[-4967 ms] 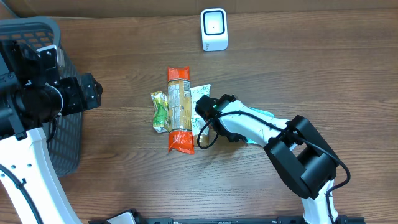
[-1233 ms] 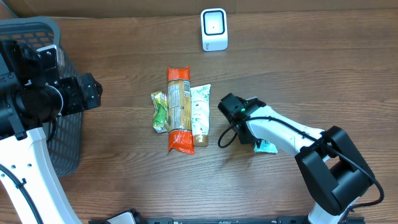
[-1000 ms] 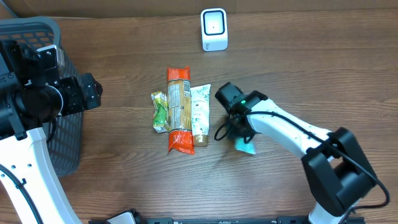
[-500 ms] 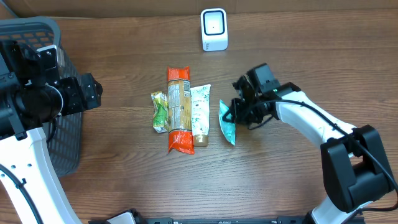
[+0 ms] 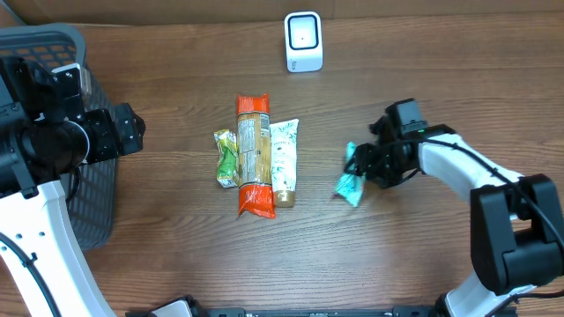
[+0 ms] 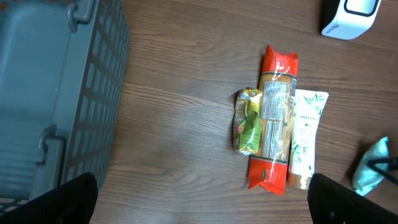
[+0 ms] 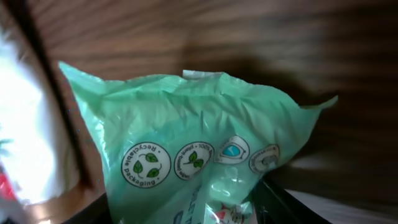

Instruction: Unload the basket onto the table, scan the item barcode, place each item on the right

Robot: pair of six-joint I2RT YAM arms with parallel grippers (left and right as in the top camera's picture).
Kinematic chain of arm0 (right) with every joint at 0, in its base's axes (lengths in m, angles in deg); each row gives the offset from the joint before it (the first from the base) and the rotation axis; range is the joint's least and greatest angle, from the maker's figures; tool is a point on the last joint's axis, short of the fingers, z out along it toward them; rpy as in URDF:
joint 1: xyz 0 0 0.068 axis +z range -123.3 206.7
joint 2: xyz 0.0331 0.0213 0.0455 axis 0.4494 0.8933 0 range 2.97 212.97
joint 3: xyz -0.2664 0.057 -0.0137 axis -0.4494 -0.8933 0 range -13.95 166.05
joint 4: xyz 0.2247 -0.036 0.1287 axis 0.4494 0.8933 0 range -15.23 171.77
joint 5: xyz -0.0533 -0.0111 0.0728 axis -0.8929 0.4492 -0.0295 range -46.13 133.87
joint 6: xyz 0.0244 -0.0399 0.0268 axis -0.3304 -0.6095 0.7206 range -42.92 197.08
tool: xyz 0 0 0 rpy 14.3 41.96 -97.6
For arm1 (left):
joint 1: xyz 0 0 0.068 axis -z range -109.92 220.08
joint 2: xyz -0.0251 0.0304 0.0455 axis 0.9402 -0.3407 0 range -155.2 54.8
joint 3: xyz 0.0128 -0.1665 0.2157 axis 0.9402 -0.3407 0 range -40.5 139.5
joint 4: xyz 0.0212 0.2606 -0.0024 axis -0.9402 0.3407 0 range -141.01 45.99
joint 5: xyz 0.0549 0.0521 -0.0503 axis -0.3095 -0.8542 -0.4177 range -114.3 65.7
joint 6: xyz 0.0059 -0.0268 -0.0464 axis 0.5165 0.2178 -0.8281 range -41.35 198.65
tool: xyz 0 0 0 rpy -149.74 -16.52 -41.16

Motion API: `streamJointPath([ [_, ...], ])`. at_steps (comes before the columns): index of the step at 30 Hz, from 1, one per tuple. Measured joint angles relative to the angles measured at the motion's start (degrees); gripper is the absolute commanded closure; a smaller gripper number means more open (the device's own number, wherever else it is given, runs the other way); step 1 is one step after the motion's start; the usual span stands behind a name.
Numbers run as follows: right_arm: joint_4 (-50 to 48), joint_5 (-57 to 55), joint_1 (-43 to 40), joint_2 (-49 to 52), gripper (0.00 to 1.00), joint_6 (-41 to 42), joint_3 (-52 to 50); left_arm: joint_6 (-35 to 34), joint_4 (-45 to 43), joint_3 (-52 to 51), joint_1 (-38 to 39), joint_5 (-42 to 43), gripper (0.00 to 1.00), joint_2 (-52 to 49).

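Overhead, we see the right pincer low over the wooden counter, right of centre, with a teal packet at its tip. The packet is held tilted just above the wood, well apart from the white scanner that stands upright at the counter's far edge. In the right wrist view the packet's crinkled film fills most of the picture. Its lower part sits between the two dark jaws, and round recycling marks are printed across it. Those jaws are pinching the film.

Left of the packet three more items lie side by side, touching: a long orange pack in the middle, a white tube on its right and a small green pouch on its left.

Our left pincer hangs spread wide with nothing between its fingers, above the counter near the grey basket at the left edge.
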Motion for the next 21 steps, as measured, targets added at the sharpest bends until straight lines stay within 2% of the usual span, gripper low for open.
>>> streamJointPath([
  [5,2.5,-4.7,-3.7,-0.2,0.43,-1.0,0.3,0.0,0.0,0.0,0.0,0.0,0.01,0.0],
  [7,4.3,-5.9,-4.4,-0.2,0.48,-1.5,0.9,0.0,0.0,0.0,0.0,0.0,0.0,0.0],
  [9,5.6,-6.7,-4.4,-0.2,0.61,-2.2,1.5,0.0,0.0,0.0,0.0,0.0,0.0,0.0],
  [11,6.3,-7.3,-4.0,-0.2,0.68,-2.7,2.0,0.0,0.0,0.0,0.0,0.0,0.01,0.0],
  [15,7.3,-8.8,-3.3,-0.7,0.96,-3.3,2.8,0.0,0.0,0.0,0.0,0.0,0.0,0.0],
  [21,12.0,-8.7,-3.2,-1.1,0.96,-4.8,4.7,0.0,0.0,0.0,0.0,0.0,0.0,0.0],
])
